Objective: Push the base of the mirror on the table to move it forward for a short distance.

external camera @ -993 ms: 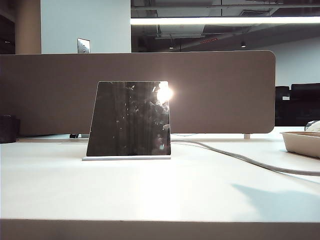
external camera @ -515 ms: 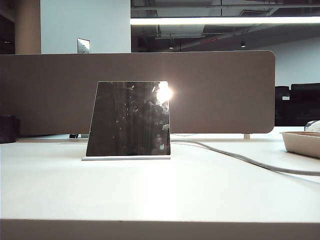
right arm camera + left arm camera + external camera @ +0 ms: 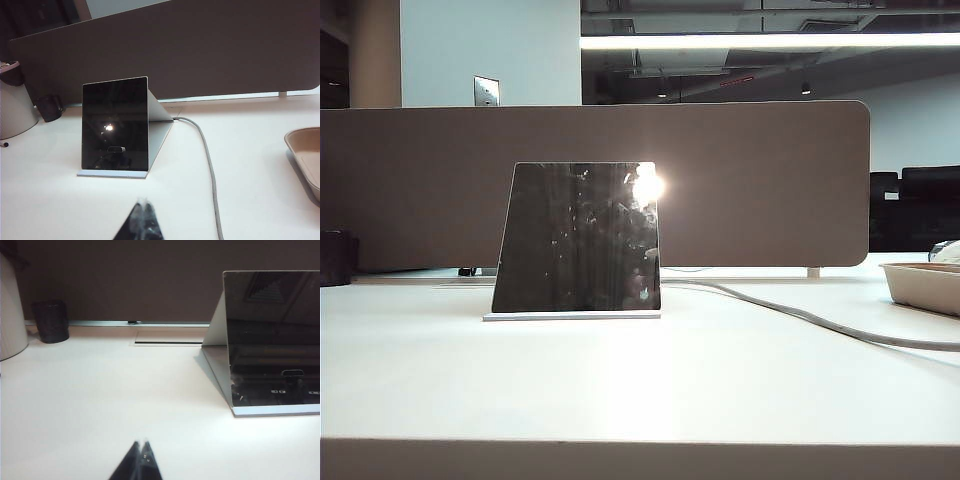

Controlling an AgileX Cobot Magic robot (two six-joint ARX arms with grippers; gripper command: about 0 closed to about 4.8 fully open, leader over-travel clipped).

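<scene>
— Where is everything standing in the exterior view?

— The mirror [image 3: 578, 238] is sitting upright on its base [image 3: 572, 316], mid-surface [image 3: 640, 390]; no arm is showing.

— Left wrist view?

— My left hand [image 3: 142, 454] is hanging pinched together, empty, well short of the base [image 3: 276, 410].

— Right wrist view?

— My right hand [image 3: 144, 214] is also closed and empty, facing the base [image 3: 112, 173]. I judge I'm approaching; next calls for low contact on that slab's edge.
</scene>
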